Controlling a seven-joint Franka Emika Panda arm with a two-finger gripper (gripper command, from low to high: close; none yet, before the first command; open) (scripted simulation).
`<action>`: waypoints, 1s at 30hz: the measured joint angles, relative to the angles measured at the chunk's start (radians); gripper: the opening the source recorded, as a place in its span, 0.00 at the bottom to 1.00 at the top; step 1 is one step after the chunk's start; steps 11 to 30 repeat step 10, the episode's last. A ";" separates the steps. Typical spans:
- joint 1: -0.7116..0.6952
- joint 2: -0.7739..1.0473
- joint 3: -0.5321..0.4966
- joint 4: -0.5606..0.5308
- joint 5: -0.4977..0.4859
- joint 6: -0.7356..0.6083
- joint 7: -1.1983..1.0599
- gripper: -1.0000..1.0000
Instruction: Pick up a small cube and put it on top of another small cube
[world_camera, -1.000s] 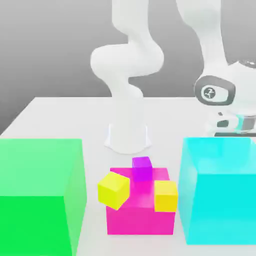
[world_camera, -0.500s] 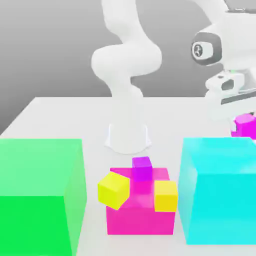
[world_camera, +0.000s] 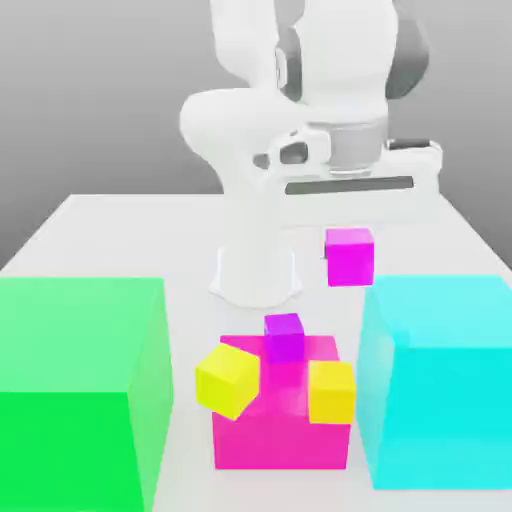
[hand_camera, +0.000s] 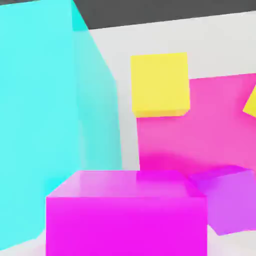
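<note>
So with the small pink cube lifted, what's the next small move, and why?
Probably carry the small magenta cube toward the exterior view's left and nearer the camera, over the purple cube. It hangs off the table under the gripper, and the purple cube's top looks bare and level.

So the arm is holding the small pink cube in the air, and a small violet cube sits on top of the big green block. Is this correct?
Not quite. In the exterior view the small violet cube sits on top of the big pink block, not the big green block. The rest is right: the small pink cube hangs in the air under the arm's hand.
</note>
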 joint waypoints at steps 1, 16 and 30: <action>-0.031 0.012 0.000 -0.006 -0.021 -0.003 0.014 0.00; -0.069 0.181 0.016 -0.067 -0.035 0.208 0.027 1.00; -0.069 0.181 0.016 -0.067 -0.035 0.208 0.027 1.00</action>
